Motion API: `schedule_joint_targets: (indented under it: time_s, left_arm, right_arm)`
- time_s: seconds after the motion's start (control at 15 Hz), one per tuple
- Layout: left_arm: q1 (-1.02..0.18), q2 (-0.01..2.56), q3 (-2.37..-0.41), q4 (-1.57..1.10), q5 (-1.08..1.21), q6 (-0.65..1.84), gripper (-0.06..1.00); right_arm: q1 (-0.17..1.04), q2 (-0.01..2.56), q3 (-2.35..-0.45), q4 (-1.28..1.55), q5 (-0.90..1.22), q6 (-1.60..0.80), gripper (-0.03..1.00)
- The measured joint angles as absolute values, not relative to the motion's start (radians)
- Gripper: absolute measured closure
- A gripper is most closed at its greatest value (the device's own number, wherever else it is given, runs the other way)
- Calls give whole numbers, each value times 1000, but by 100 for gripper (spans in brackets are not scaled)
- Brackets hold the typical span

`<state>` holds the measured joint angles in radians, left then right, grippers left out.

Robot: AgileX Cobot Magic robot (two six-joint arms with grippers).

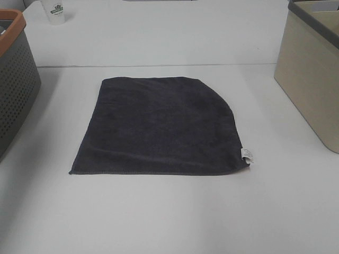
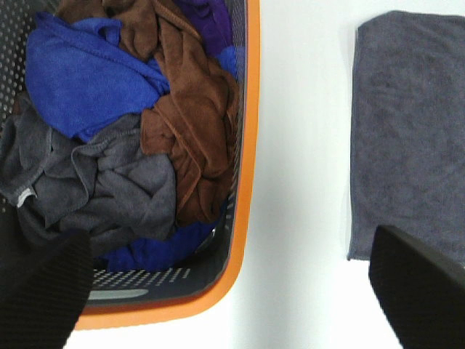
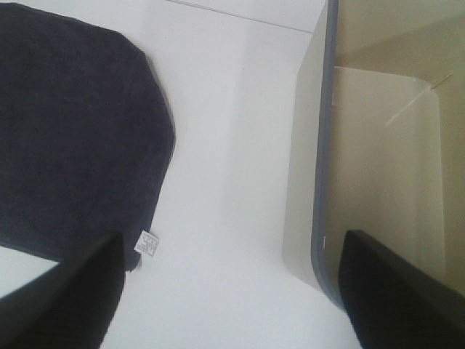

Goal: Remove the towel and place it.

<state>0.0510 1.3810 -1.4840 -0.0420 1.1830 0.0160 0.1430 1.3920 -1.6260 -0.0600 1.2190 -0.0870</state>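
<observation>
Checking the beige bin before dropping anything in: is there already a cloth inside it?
No, the beige bin shows only bare inner walls, with no cloth in the part visible.

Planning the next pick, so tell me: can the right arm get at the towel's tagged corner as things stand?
Probably yes. The towel lies flat on the table with its white tag at the corner nearest the beige bin, apart from it. Nothing lies on it, and the right gripper is open nearby.

The towel (image 1: 159,127) was dark charcoal grey with a small white tag (image 1: 247,155), on a white table (image 1: 169,217). The perforated grey basket (image 2: 243,182) had an orange rim and held blue, brown and grey cloths (image 2: 123,138). The bin (image 1: 312,69) was beige with a grey rim.
</observation>
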Motion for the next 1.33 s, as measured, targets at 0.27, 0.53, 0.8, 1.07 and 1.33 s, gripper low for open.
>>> schedule_joint_targets:
  time_s: [0.27,0.53,0.8,1.07,1.33]
  left_arm:
    - [51,1104,-1200,-43,1104,16,-2]
    - [51,740,-943,-43,1064,16,-2]
    - [51,466,-745,-25,1100,6,-2]
    - [51,146,-600,-17,1164,-41,-2]
    - [51,-2,-565,-15,1190,-41,-3]
  right_arm:
    - [143,1212,-1413,-58,1219,-87,18]
    - [143,983,-1119,-58,1209,-87,18]
    - [143,799,-894,-57,1170,-87,18]
    - [143,516,-644,-53,1094,-87,18]
    - [143,318,-516,-10,1077,-87,18]
